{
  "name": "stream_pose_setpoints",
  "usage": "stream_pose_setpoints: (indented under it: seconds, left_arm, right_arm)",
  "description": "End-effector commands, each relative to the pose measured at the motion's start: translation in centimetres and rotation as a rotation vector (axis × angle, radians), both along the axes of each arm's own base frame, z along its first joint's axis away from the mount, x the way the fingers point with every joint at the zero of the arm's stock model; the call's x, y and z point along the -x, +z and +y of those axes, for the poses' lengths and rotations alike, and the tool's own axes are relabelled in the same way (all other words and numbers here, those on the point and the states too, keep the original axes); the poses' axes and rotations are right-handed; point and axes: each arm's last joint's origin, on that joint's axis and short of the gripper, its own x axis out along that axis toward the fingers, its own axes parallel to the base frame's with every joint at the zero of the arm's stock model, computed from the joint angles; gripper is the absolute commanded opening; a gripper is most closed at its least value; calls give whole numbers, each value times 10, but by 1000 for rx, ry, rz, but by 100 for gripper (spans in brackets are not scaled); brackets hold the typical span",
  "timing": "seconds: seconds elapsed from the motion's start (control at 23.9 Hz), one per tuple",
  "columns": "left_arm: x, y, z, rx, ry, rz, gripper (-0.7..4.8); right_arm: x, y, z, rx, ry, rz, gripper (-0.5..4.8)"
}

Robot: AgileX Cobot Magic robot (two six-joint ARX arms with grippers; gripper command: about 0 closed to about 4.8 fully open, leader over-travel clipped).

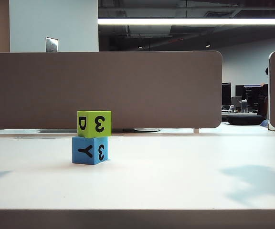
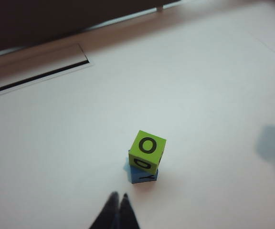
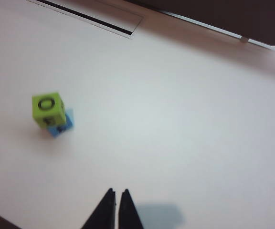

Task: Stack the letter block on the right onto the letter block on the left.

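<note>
Green block [image 1: 94,124] atop blue block [image 1: 89,150]; both pincers [image 2: 119,198] [image 3: 117,193] closed, apart.

Upper block [image 1: 94,123]: I'm seeing lime green, with black characters D and 3 on its sides and O on top.
Lower block [image 1: 89,150]: I'm reading bright blue, carrying a black Y and 3.
Counter [image 1: 175,176]: it's showing plain white to me, with soft grey shadows.
Partition [image 1: 128,86]: it's looking flat taupe-brown.
Left end effector [image 2: 118,202]: it's appearing black.
Right end effector [image 3: 117,200]: it's showing black too.
</note>
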Motion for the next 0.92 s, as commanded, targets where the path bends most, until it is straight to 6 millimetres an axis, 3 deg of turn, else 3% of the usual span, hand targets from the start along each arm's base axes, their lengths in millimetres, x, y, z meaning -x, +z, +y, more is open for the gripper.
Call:
stream_pose_setpoints:
  seconds: [0.04,0.17,0.33,0.42,0.59,0.84,0.92]
  left_arm:
    - [17,-9,7,49,24,-21,-6]
    - [39,-30,17,85,35,-43,-6]
    - [59,-65,25,71,2,-193,-6]
    - [63,-80,27,64,2,-194,-6]
    - [59,-101,27,116,69,-180,-6]
    - [39,-143,17,106,7,-254,-6]
    - [34,-157,14,129,-18,-286,-6]
  right_arm:
    - [23,-20,-18,-20,-43,-69,30]
    - [54,-56,-40,-42,-73,-130,30]
    - [76,-106,-56,-66,-64,-306,32]
    - [83,-127,-62,-22,-91,-359,90]
    - [92,-153,-69,-113,-126,-411,89]
    - [93,-184,-69,-250,-124,-581,89]
    - [93,-198,-67,-270,-86,-590,61]
